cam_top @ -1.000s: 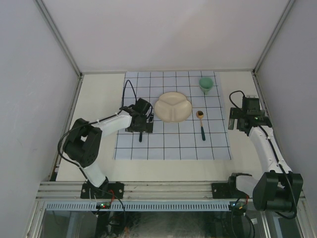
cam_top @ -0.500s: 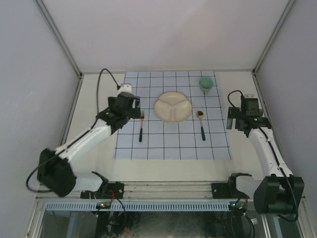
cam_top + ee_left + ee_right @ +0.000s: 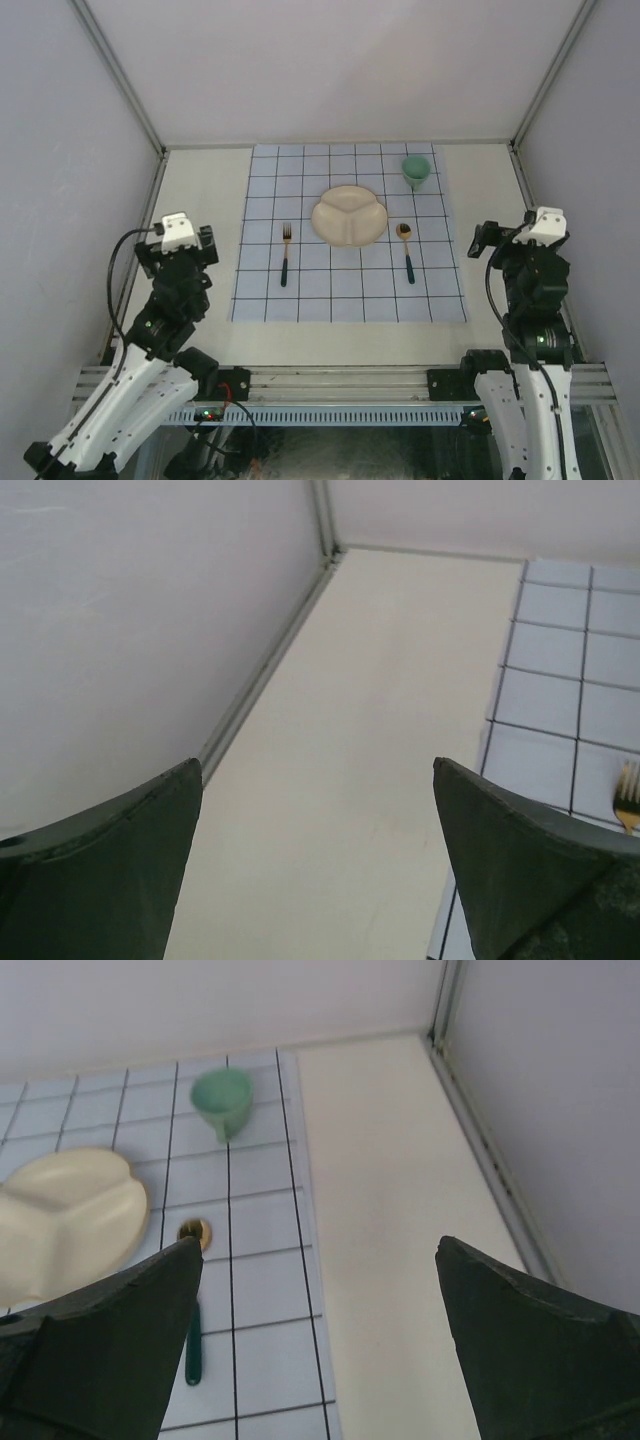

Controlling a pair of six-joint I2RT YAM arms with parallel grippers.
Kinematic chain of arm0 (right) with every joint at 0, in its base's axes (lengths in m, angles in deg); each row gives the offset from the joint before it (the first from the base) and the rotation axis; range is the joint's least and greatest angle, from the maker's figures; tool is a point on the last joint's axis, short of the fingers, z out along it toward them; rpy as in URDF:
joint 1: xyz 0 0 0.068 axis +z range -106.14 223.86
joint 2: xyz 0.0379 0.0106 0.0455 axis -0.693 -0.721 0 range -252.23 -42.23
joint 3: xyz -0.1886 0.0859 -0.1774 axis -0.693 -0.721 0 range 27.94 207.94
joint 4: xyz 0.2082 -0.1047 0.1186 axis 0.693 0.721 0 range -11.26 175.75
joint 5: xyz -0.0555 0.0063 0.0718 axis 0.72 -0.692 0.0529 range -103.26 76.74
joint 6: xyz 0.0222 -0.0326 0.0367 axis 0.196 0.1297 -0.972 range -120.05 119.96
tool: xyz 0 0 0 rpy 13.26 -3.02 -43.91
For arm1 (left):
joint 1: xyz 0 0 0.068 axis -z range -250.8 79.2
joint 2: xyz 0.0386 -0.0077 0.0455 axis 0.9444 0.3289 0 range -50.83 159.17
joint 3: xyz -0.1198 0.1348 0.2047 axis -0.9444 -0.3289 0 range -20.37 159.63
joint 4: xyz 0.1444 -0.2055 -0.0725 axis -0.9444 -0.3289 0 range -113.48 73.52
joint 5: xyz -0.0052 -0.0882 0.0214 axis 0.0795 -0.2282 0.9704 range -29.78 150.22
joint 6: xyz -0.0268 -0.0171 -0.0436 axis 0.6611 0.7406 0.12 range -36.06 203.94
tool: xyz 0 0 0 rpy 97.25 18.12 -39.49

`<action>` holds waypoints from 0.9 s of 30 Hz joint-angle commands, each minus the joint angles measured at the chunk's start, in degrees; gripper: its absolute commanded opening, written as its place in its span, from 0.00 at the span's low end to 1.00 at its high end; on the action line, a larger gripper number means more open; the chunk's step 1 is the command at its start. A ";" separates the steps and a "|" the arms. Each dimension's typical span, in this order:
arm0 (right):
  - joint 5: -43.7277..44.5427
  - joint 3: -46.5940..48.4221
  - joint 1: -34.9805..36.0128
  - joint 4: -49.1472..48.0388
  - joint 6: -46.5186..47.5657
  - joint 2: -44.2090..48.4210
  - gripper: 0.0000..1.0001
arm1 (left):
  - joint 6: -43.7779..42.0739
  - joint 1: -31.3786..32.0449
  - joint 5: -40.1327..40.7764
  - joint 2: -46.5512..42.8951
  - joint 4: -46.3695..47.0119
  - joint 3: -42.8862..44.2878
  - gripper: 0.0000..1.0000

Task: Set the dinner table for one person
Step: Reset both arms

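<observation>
Presently, reading from the left: my left gripper (image 3: 315, 770) hangs above the near left margin of the large, matte cream-white dinner table (image 3: 200, 200), jaws spread wide with nothing between them. The table runs the full width of the enclosure and carries a pale-blue cloth (image 3: 340, 290) with dark grid lines at its centre. On that cloth, in order, lie a fork (image 3: 285, 252) with gold tines and a dark green handle, a round cream plate (image 3: 348, 215) divided into sections, and a spoon (image 3: 408, 252) with a gold bowl and a green handle. A small green cup (image 3: 416, 170) stands upright near the far right corner of the cloth. The fork and spoon flank the plate, near it but apart. My right gripper (image 3: 318, 1245) is likewise spread and empty, over bare table beside the cloth's right edge.

Assessment: the place setting appears complete, and the step in hand is standing clear. The next move calls only for parking both arms without disturbing the cloth.
</observation>
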 commanded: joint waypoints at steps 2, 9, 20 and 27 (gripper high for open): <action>-3.75 -2.34 -0.36 -5.36 5.10 8.76 1.00 | 1.96 -0.99 11.74 -1.02 -9.48 6.43 1.00; -6.84 -15.95 -0.48 -3.55 5.72 24.47 1.00 | 9.78 -0.97 11.34 -12.57 -15.12 1.45 1.00; -16.68 -28.41 -0.56 -6.92 5.48 28.79 1.00 | -3.27 -1.04 -5.53 -43.82 3.33 -23.80 1.00; -18.82 -35.00 -0.59 -12.90 5.02 23.53 1.00 | 1.03 -1.11 3.44 -23.17 14.67 -31.96 0.99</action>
